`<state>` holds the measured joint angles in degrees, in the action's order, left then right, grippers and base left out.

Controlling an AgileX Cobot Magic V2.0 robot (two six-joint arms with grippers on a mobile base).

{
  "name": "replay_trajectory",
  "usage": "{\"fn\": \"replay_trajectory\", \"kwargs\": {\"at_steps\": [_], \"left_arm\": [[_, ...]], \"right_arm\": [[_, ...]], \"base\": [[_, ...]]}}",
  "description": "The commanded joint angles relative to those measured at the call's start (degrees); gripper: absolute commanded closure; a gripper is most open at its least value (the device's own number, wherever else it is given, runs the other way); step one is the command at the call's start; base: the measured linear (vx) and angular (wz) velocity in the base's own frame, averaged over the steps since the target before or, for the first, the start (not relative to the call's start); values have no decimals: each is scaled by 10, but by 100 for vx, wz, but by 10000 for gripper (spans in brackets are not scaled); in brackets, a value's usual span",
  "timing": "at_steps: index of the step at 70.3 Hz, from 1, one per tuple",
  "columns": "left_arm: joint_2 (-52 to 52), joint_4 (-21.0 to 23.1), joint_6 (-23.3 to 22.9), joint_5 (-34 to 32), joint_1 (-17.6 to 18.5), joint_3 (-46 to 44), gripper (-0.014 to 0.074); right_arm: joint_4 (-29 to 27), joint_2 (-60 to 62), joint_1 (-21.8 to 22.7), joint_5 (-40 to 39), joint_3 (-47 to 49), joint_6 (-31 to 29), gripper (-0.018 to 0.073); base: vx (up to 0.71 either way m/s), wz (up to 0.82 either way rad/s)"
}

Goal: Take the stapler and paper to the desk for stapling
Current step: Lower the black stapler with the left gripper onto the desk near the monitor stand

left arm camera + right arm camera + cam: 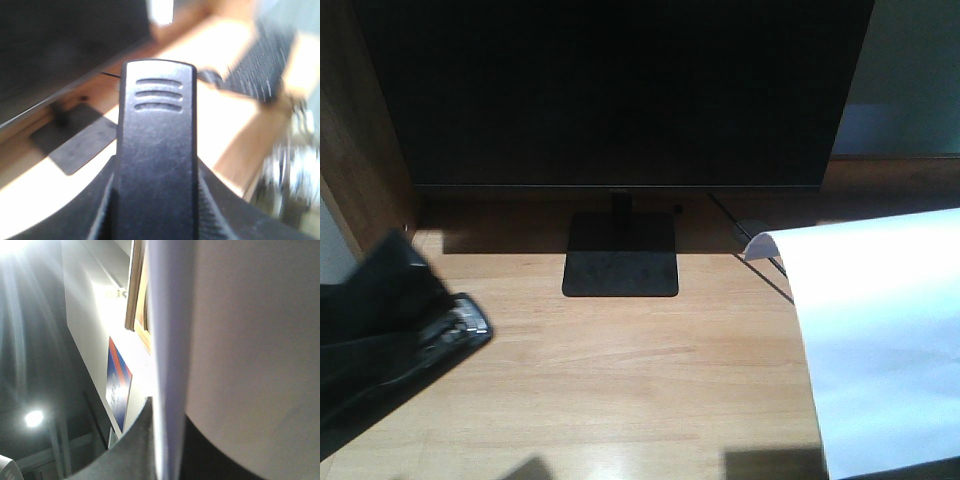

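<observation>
Delivery step: my left pincer point(156, 205) clenches the stapler point(460, 328) at left, my right pincer point(167, 447) pinches the paper point(890, 340) at right; next, probably, lowering both onto the desk point(640, 390).

No text is coming through legibly in any view. In the right wrist view a blue and orange-red sign point(118, 387) on the pale wall is carrying pale marks that are blurring beyond reading, and in the front-facing view a tiny mark on the lower bezel of the monitor point(620, 90) is showing only as a smudge. The stapler point(155, 150) is showing plain moulded grooves, and the paper point(890, 340) is showing blank white.
</observation>
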<state>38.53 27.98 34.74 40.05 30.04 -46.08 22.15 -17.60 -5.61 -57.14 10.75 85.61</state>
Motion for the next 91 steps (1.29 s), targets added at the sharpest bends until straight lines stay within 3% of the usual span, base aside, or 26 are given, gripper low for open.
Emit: {"fn": "replay_trajectory", "kwargs": {"at_steps": [1, 13, 36, 46, 52, 60, 84, 91], "left_arm": [[43, 89, 120, -71, 1, -19, 603], [112, 160, 259, -74, -9, -19, 603], [240, 272, 450, -25, -109, -19, 603], [305, 336, 568, 26, -142, -19, 603], [351, 370, 677, 72, -153, -19, 603], [402, 395, 759, 104, -153, -19, 603], [510, 437, 880, 120, -153, -19, 603], [534, 440, 882, 119, -153, -26, 603]], "right_arm": [[-6, -5, 4, -23, 14, -4, 566], [-6, -5, 4, -23, 14, -4, 566], [-6, -5, 4, -23, 14, -4, 566], [-6, -5, 4, -23, 14, -4, 566], [-6, -5, 4, -23, 14, -4, 566], [-6, -5, 4, -23, 14, -4, 566], [-6, -5, 4, -23, 14, -4, 566], [-6, -5, 4, -23, 14, -4, 566]], "base": [[0, 0], [0, 0], [0, 0], [0, 0], [0, 0], [0, 0], [0, 0], [0, 0]]}}
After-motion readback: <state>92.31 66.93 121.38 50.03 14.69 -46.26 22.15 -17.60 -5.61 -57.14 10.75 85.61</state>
